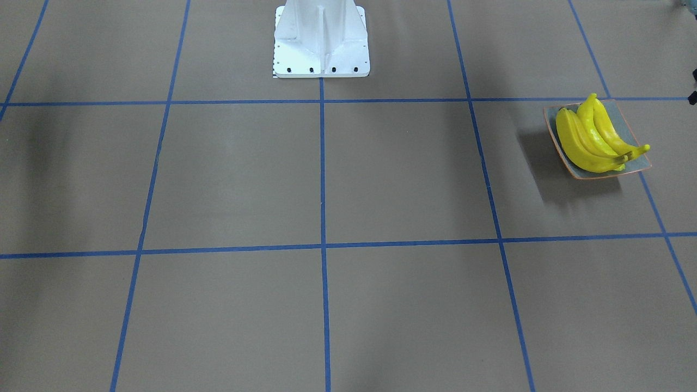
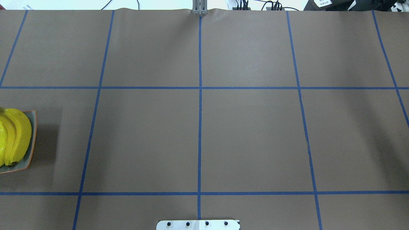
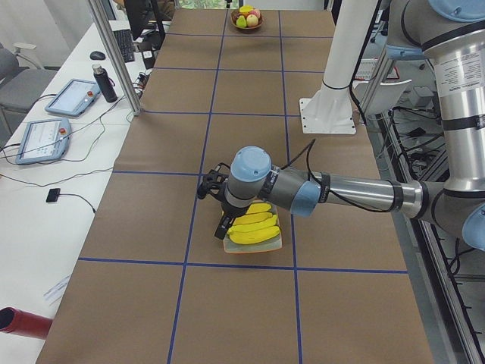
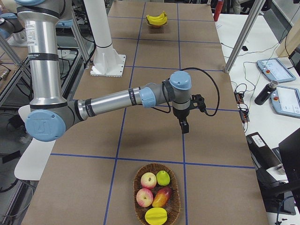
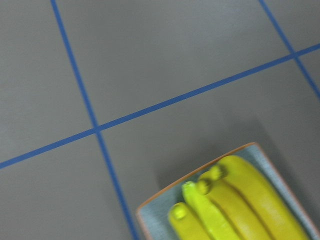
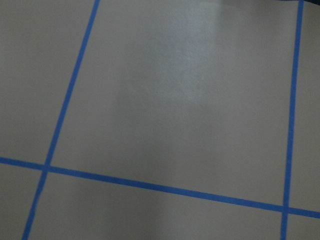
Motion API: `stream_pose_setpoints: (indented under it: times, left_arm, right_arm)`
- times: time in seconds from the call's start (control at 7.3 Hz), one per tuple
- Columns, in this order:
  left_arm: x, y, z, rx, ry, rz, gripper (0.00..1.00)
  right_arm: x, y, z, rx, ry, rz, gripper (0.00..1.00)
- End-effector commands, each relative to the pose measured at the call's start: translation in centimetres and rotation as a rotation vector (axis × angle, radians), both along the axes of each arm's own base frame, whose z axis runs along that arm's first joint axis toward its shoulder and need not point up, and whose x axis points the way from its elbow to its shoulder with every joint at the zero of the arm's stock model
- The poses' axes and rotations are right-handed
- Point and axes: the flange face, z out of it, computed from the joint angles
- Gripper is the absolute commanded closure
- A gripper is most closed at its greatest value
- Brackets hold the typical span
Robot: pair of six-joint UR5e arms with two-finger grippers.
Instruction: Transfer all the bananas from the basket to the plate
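**Task items.** The bananas (image 1: 591, 139) lie side by side on the plate (image 1: 621, 121), at the right of the front-facing view. Their stem tips point toward the lower right corner of the plate. In the overhead view the plate (image 2: 34, 134) is cut off by the left edge of the frame, with the bananas (image 2: 17, 137) filling most of it. The left wrist view places the plate (image 5: 160, 220) at the lower right of the frame, with the bananas' (image 5: 250, 200) stem ends toward the corner nearest the frame's middle.

**Left pincer.** In the left side view the left pincer (image 3: 224, 225) points down at the left edge of the plate (image 3: 254, 248), just beside the bananas (image 3: 254, 227). Only this side view shows it, and its fingers are spread wide. It touches neither the plate nor the fruit.

**Right pincer.** In the right side view the right pincer (image 4: 184, 126) points down over the bare brown surface (image 4: 150, 136), at mid-frame. It carries nothing that can be made out. I cannot tell whether its fingers are parted or together.

**Basket.** The wicker basket (image 4: 176, 199) sits at the bottom middle of the right side view, apart from the right pincer. It holds apples and other mixed fruit.

**Surface.** Blue tape lines (image 2: 200, 95) divide the surface into squares. The white arm base (image 1: 321, 43) stands at the top middle of the front-facing view.
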Motion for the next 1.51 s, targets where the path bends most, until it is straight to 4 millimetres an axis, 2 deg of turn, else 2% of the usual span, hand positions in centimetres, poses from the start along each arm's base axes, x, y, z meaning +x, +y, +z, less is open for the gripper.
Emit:
stream_pose_setpoints:
  times: [0.0, 0.14, 0.27, 0.55, 0.68, 0.82, 0.96, 1.1, 1.23, 1.37]
  left_arm:
    - [-3.8, 1.4, 7.7, -0.125, -0.013, -0.014, 0.00]
    - [-3.8, 1.4, 11.2, -0.188, -0.009, -0.015, 0.00]
    - [-3.8, 1.9, 11.3, -0.134, -0.008, -0.022, 0.00]
    - [-3.7, 2.1, 11.0, -0.264, 0.048, -0.163, 0.00]
    - [-3.5, 3.9, 11.6, -0.256, 0.051, -0.168, 0.00]
    - [-3.5, 4.1, 13.4, -0.281, 0.052, -0.171, 0.00]
    - [-3.5, 4.0, 12.8, -0.267, 0.054, -0.169, 0.00]
    - [-3.6, 2.5, 11.3, -0.266, 0.051, -0.177, 0.00]
    - [-3.7, 0.7, 10.2, -0.348, 0.050, -0.196, 0.00]
    - [-3.6, -0.2, 8.7, -0.381, 0.043, -0.188, 0.00]
  right_arm:
    - [6.3, 5.2, 8.6, -0.089, -0.023, -0.034, 0.00]
    - [6.6, 8.7, 12.3, -0.160, 0.022, -0.026, 0.00]
    - [6.7, 8.7, 11.8, -0.157, 0.036, -0.017, 0.00]
    - [6.7, 8.1, 11.0, -0.193, 0.031, 0.047, 0.00]
    - [6.7, 8.0, 10.5, -0.200, 0.029, 0.067, 0.00]
    - [6.7, 8.0, 10.8, -0.191, 0.030, 0.063, 0.00]
    - [6.7, 8.0, 11.0, -0.167, 0.030, 0.063, 0.00]
    - [6.7, 8.2, 11.4, -0.157, 0.034, 0.062, 0.00]
    - [6.7, 8.1, 11.6, -0.162, 0.034, 0.061, 0.00]
    - [6.7, 8.1, 11.5, -0.160, 0.034, 0.062, 0.00]
